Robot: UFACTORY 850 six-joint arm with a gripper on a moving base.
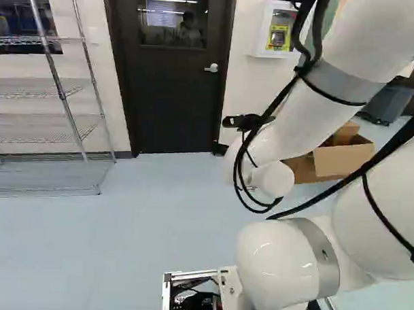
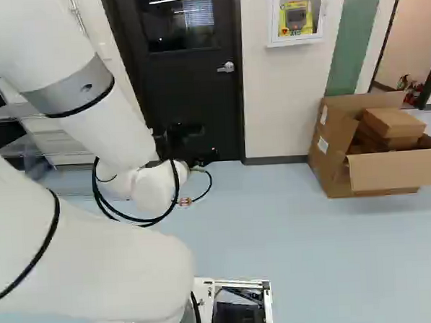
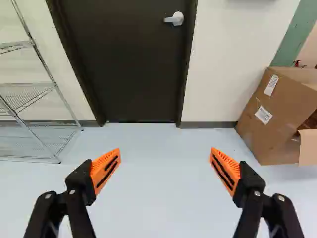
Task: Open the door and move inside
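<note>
The dark door [image 1: 178, 93] stands shut in its frame in the base views. Its silver lever handle [image 2: 226, 67] is on the door's right side, below the window. My gripper [image 2: 184, 133] shows only as a dark shape beyond the white wrist, low in front of the door. In the wrist view the gripper [image 3: 165, 151] is spread wide, nothing between its orange pads but floor farther off. The door [image 3: 126, 59] is ahead of the fingers with a stretch of floor between, and the handle [image 3: 175, 19] is far beyond the fingertips, touched by neither.
A wire shelf rack [image 1: 66, 92] stands against the wall left of the door. Open cardboard boxes [image 2: 396, 168] lie on the floor to the door's right. A white wall cabinet [image 2: 297, 14] hangs beside the frame. Pale blue floor [image 1: 150, 228] stretches from the base to the door.
</note>
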